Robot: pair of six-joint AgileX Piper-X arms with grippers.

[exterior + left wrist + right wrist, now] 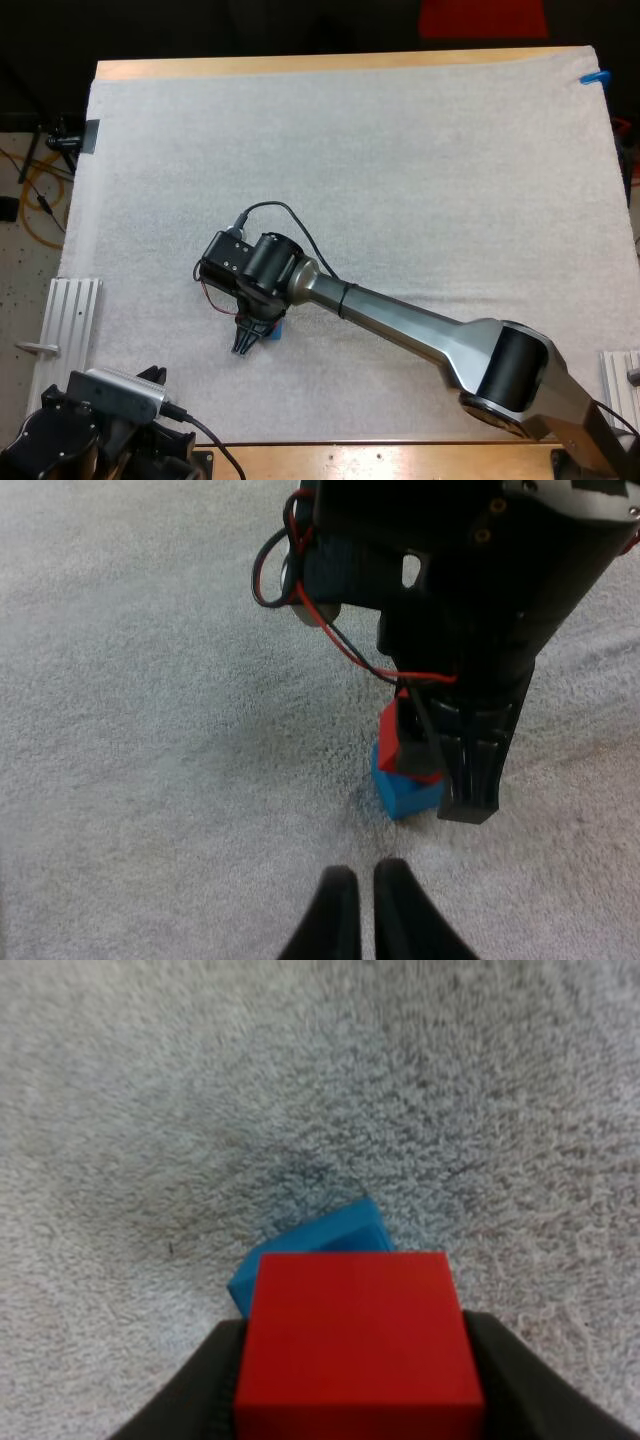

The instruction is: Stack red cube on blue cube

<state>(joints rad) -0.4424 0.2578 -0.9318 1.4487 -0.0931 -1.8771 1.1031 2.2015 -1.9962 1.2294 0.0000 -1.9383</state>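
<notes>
While outstretched, right fingers around red cube.

White mat covers the wooden table; blue cube apparently on it.

I see a white mat covering the wooden table. A ribbed metal plate sits beside the mat's near-left edge. An orange cable lies on the floor, left.
</notes>
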